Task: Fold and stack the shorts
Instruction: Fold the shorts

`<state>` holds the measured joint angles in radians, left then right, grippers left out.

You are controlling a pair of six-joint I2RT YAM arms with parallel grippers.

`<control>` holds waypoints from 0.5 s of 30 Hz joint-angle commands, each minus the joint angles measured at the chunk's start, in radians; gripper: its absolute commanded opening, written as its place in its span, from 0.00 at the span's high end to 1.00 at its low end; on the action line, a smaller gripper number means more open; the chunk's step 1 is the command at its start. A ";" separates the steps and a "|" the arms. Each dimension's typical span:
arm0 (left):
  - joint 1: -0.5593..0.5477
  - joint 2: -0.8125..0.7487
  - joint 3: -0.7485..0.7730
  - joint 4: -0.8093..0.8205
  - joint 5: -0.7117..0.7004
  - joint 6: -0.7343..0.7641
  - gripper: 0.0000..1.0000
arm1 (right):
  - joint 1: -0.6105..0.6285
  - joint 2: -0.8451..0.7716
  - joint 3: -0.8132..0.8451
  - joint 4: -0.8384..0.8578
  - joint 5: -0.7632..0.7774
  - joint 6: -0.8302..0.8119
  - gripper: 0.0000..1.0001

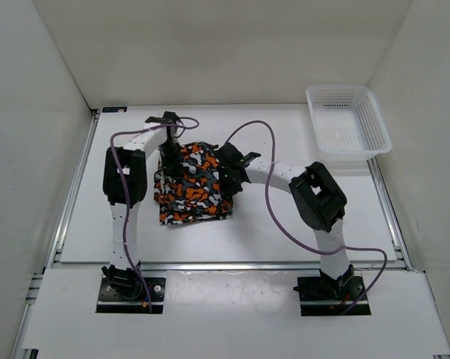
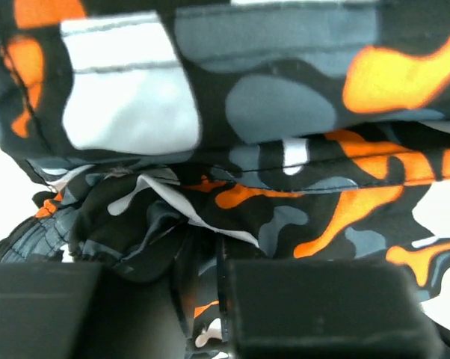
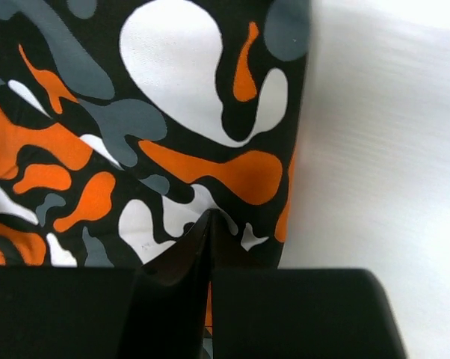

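Note:
The camouflage shorts lie bunched in a rough square in the middle of the table. My left gripper comes down on their left edge. In the left wrist view the shorts fill the frame, and the left gripper is slightly open and opening, with a fold of fabric between its fingers. My right gripper is at the shorts' right edge. In the right wrist view it is shut, tips together on the shorts near their right hem.
A white mesh basket stands at the far right corner of the table. White walls close in the left, back and right sides. Purple cables loop over both arms above the table.

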<state>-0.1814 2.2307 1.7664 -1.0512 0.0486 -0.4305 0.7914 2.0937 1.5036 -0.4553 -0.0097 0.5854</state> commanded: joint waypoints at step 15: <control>-0.132 -0.316 0.211 -0.073 0.053 0.036 0.00 | -0.158 -0.581 -0.200 -0.167 0.481 -0.068 0.01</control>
<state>-0.3222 2.1586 1.9289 -1.1088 0.1112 -0.4057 0.6666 1.6699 1.3025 -0.5957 0.3588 0.5552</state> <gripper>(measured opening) 0.989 0.990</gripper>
